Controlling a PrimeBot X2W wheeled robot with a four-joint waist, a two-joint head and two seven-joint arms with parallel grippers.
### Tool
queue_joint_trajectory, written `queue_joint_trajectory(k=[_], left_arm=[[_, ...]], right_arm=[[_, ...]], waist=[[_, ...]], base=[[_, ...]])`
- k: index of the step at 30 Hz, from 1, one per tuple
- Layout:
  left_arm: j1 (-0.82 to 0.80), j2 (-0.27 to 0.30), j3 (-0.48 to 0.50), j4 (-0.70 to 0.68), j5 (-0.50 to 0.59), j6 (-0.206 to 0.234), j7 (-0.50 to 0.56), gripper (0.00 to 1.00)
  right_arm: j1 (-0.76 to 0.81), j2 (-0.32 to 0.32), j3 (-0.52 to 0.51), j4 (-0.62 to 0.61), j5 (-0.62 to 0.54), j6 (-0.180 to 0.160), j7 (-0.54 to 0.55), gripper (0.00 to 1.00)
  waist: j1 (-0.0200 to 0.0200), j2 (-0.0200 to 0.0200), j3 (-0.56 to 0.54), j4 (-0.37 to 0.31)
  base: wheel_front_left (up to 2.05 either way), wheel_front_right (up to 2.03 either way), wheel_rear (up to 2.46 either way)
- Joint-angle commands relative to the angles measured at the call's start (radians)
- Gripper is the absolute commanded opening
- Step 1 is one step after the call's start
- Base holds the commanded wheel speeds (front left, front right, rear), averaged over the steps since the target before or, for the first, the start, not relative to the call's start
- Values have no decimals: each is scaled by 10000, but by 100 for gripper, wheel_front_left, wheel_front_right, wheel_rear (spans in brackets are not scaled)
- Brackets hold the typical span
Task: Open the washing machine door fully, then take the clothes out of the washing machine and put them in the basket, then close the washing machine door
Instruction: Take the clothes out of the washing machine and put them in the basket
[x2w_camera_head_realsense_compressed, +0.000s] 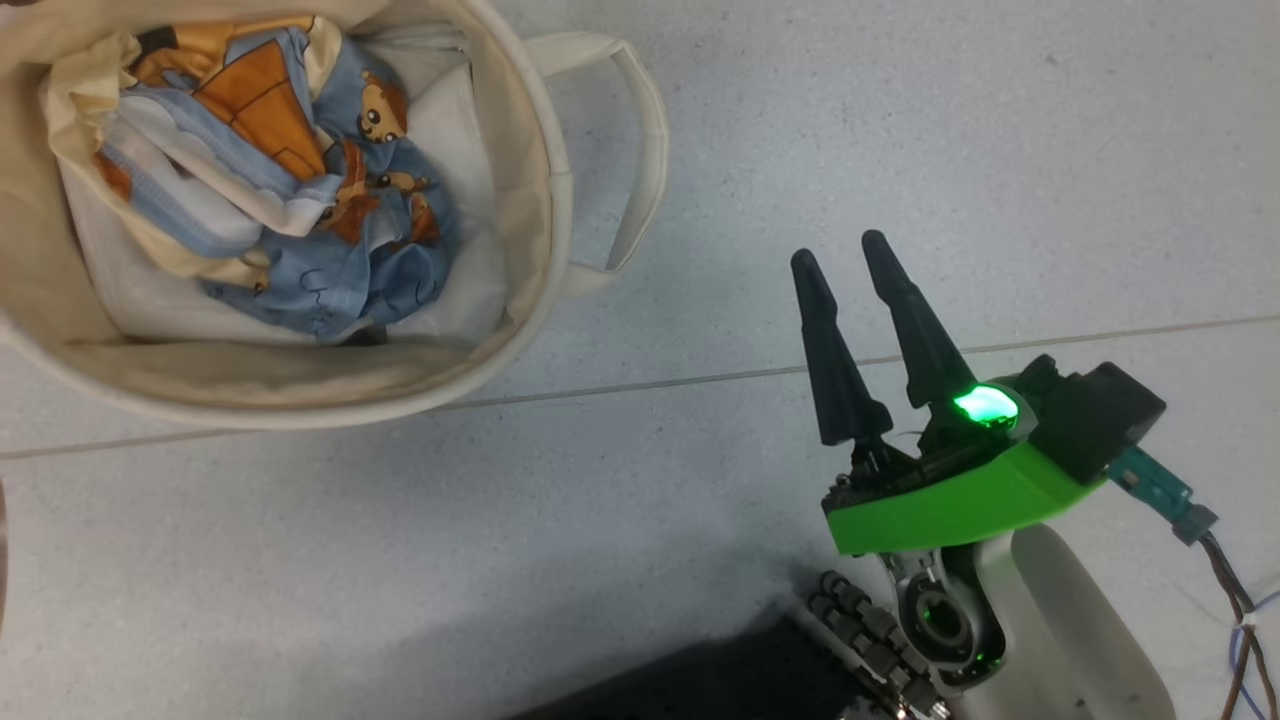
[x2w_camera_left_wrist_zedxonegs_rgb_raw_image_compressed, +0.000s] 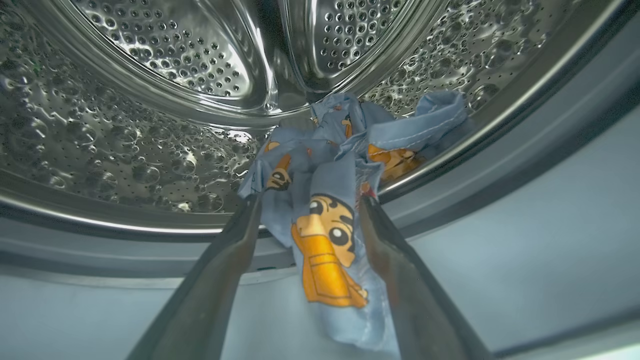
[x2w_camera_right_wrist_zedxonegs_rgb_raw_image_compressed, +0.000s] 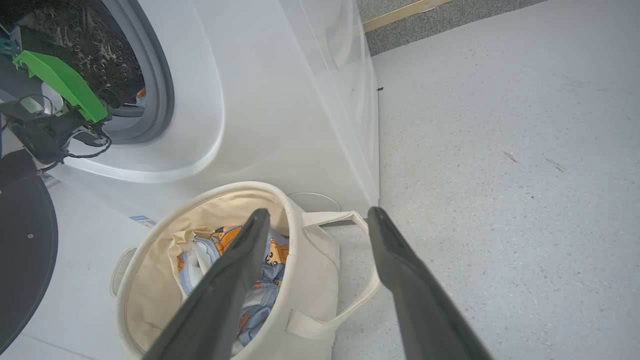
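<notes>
My left gripper (x2w_camera_left_wrist_zedxonegs_rgb_raw_image_compressed: 311, 200) is spread, straddling the clothes (x2w_camera_left_wrist_zedxonegs_rgb_raw_image_compressed: 325, 235) at the washing machine (x2w_camera_right_wrist_zedxonegs_rgb_raw_image_compressed: 280, 90) lip, nothing clamped. I'd push deeper, pinch the thick bunch. Right gripper (x2w_camera_head_realsense_compressed: 840, 250) released, empty.

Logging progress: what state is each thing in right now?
washing machine door: open
washing machine: blue cartoon-print garment hanging out of its mouth
basket: upright, bear-print clothes inside
left gripper: open, straddling the garment
right gripper: open, empty, above floor
</notes>
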Motion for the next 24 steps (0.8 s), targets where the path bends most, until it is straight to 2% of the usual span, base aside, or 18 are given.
queue_joint_trajectory(k=[1,6,14,16,18,19,20,21,24], left_arm=[[-362,300,15,-162,108,72,-69,100],[-792,262,-78,582,133,242,-190,100],[-1398,336,-304,1413,342,799,-565,100],[-1473,293,-335,1602,308,769,-659,100],[-1525,202,-437,1753,285,510,-753,100],[-1554,155,-501,1789,287,376,-856,63],[-1572,114,-561,1826,292,281,-963,4],[-1590,82,-637,1860,324,225,-1072,0],[-1628,-14,-866,1895,440,146,-1519,0]], right_arm=[[205,17,179,-328,73,10,-122,100],[161,17,179,-442,89,10,-122,100],[82,17,178,-551,111,10,-122,100],[61,17,181,-571,132,10,-122,100],[40,17,184,-580,145,10,-122,100],[32,17,179,-580,148,10,-122,100],[25,17,171,-578,150,10,-122,100],[14,17,165,-574,152,10,-122,100],[-26,17,168,-556,147,10,-122,100]], waist=[[-1,0,29,-15],[-1,0,220,-58],[-1,0,537,-96],[-1,0,570,-114],[-1,0,584,-128],[-1,0,587,-127],[-1,0,587,-122],[-1,0,584,-116],[-1,0,546,-101]], base=[[0,0,0],[0,0,0],[0,0,0],[0,0,0],[0,0,0],[0,0,0],[0,0,0],[0,0,0],[0,0,0]])
